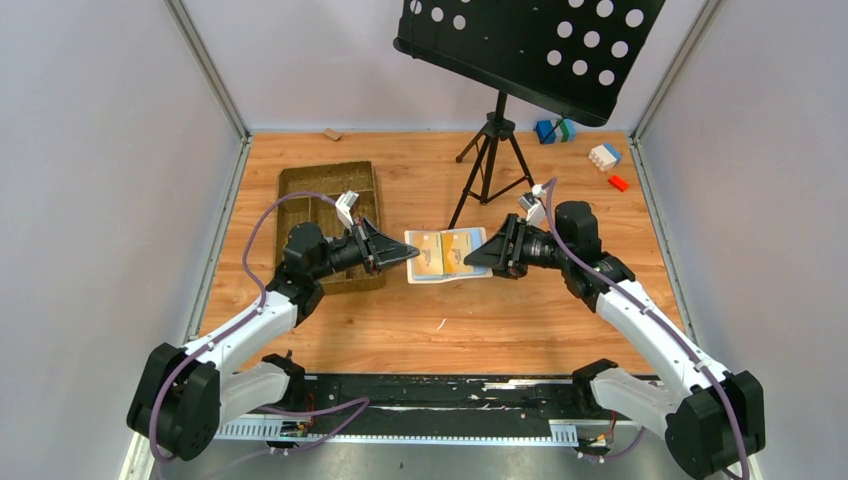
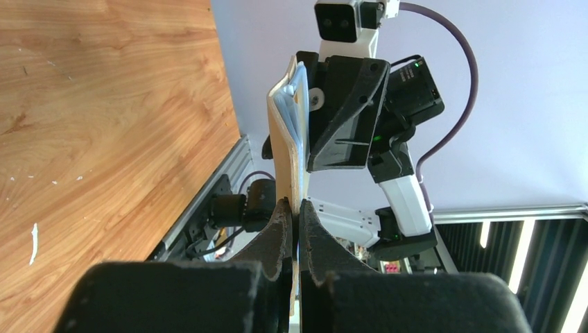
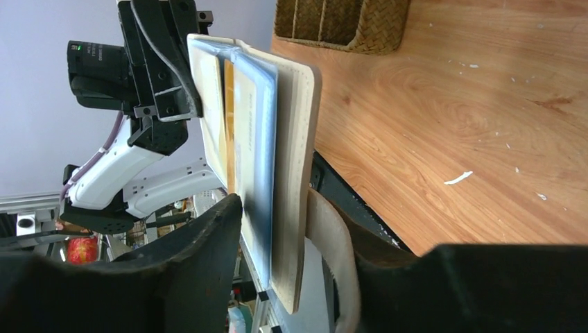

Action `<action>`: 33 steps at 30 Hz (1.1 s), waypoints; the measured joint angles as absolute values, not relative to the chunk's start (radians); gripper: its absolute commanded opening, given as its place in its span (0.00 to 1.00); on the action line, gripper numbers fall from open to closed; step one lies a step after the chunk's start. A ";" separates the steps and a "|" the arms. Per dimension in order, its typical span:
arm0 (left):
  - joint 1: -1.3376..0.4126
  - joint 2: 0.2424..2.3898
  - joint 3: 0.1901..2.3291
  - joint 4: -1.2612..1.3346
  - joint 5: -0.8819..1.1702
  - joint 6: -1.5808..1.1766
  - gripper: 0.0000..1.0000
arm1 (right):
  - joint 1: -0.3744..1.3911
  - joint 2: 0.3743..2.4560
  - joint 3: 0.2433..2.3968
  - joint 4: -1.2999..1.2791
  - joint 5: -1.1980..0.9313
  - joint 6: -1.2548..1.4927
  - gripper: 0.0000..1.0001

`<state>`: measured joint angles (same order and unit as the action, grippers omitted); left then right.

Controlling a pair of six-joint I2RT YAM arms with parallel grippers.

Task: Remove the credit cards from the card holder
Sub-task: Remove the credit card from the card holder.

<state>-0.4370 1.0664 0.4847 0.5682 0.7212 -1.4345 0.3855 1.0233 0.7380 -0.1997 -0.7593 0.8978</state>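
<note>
Above mid-bench, card holder [image 1: 447, 256] is held spread open, long axis left-right. Left gripper [image 1: 408, 256] pinches its left edge, right gripper [image 1: 475, 258] is closing on the right flap. Credit cards [image 3: 229, 118] sit inside, orange one showing; neither gripper is free to pull.

One card holder [image 1: 447, 255], one left gripper [image 1: 410, 254] and one right gripper [image 1: 472, 258], one woven tray [image 1: 330, 168], one music stand [image 1: 530, 45].
</note>
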 measured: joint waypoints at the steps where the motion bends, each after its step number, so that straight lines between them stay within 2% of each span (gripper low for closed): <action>1: -0.437 1.066 0.485 0.568 0.722 -1.435 0.00 | 0.389 1.027 0.741 -0.196 -0.762 0.902 0.33; 5: -0.437 1.066 0.485 0.568 0.724 -1.434 0.00 | 0.396 1.032 0.748 -0.166 -0.771 0.922 0.08; 7: -0.437 1.066 0.485 0.565 0.723 -1.433 0.00 | 0.396 1.034 0.749 -0.156 -0.779 0.933 0.00; 15: -0.437 1.045 0.485 0.504 0.709 -1.409 0.01 | 0.396 1.047 0.752 -0.143 -0.796 0.951 0.00; 23: -0.437 1.019 0.517 0.331 0.691 -1.319 0.10 | 0.401 1.054 0.753 -0.145 -0.805 0.965 0.00; 26: -0.438 1.001 0.556 0.239 0.677 -1.266 0.20 | 0.401 1.054 0.758 -0.154 -0.804 0.965 0.00; 30: -0.439 0.958 0.572 0.135 0.659 -1.202 0.43 | 0.403 1.054 0.781 -0.180 -0.796 0.959 0.00; 33: -0.439 0.923 0.574 0.039 0.642 -1.159 0.55 | 0.402 1.055 0.793 -0.189 -0.786 0.949 0.00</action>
